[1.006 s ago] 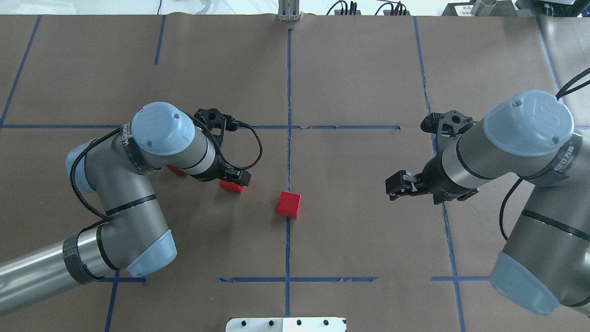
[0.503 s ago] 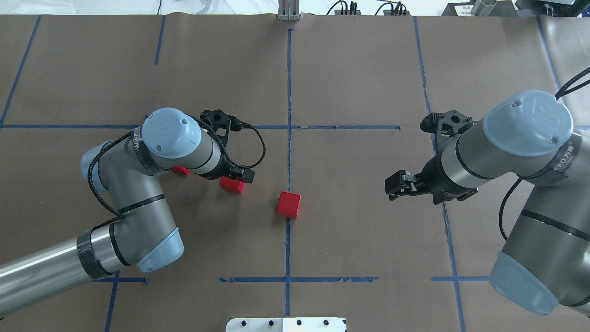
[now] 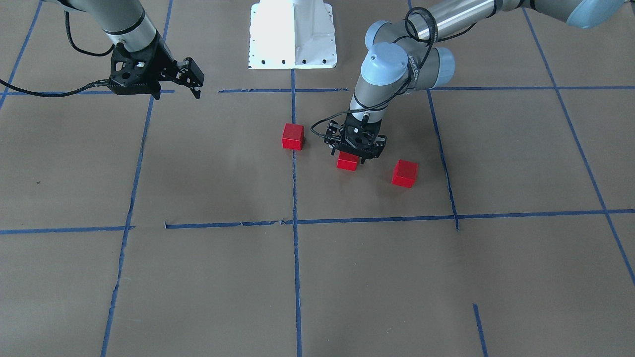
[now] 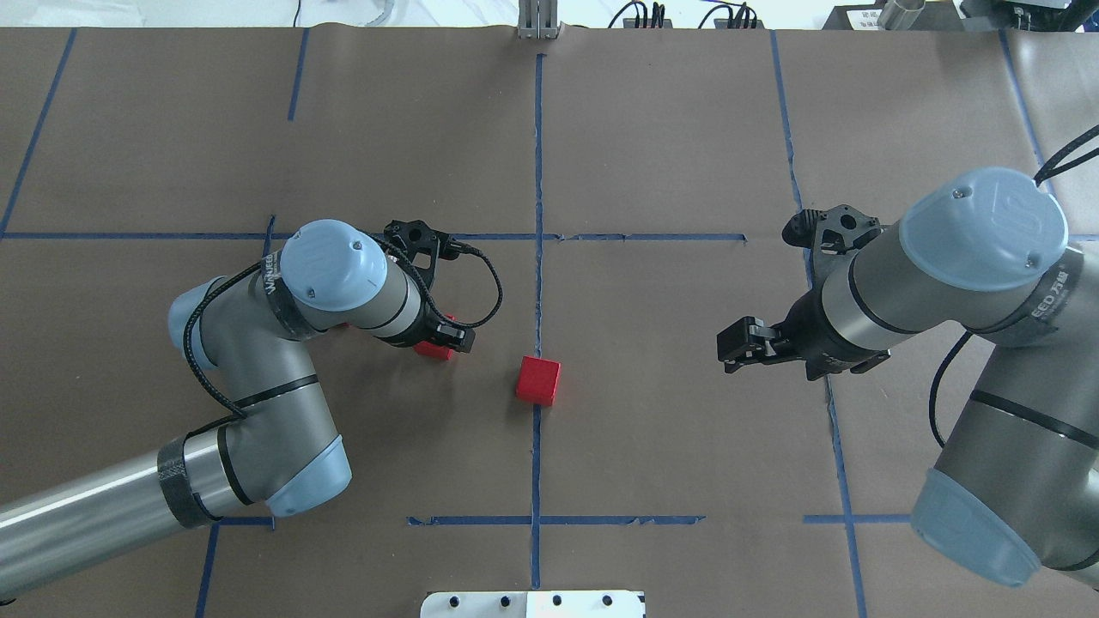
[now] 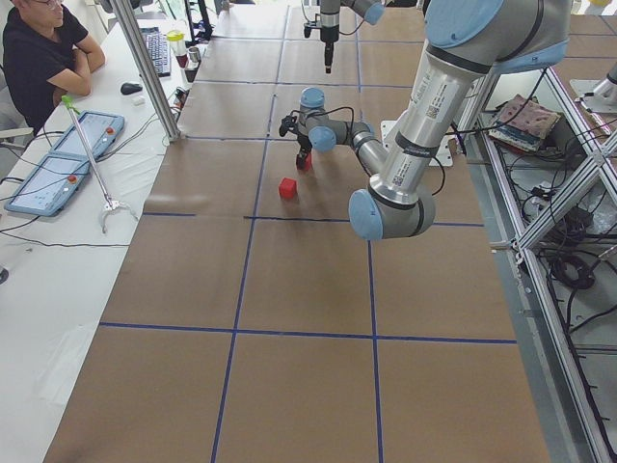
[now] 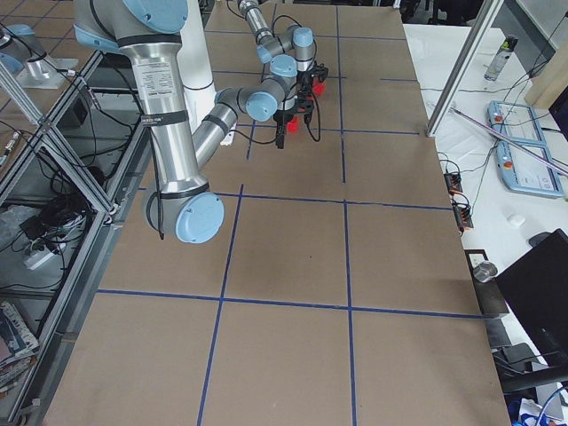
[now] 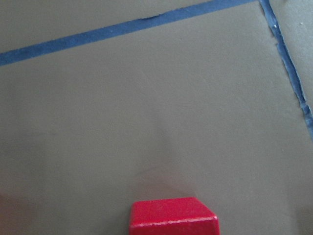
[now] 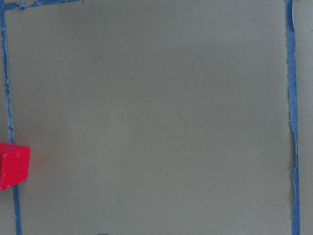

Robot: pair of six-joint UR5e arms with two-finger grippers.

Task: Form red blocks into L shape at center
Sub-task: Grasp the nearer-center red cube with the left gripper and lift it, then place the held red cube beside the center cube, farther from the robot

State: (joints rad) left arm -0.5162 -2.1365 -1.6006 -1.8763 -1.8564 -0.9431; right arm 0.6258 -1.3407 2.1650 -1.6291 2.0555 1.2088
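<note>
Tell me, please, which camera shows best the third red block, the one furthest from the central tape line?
The exterior front-facing view: that red block lies fully exposed there, beside the left gripper. In the overhead exterior view the left arm hides it. The exterior left view shows it small; both wrist views miss it.

Brown paper (image 4: 652,129) gridded with blue tape (image 4: 538,146) covers the table; a white desk (image 5: 58,241) stands alongside.

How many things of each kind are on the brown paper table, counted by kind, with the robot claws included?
Small solid bright-red cubes: 3, one on the blue tape line, one under the left claw, one farther out on the robot's left.
Black two-finger claws: 2, the left claw and the right claw.
White base plate: 1.
Total: 6.
</note>
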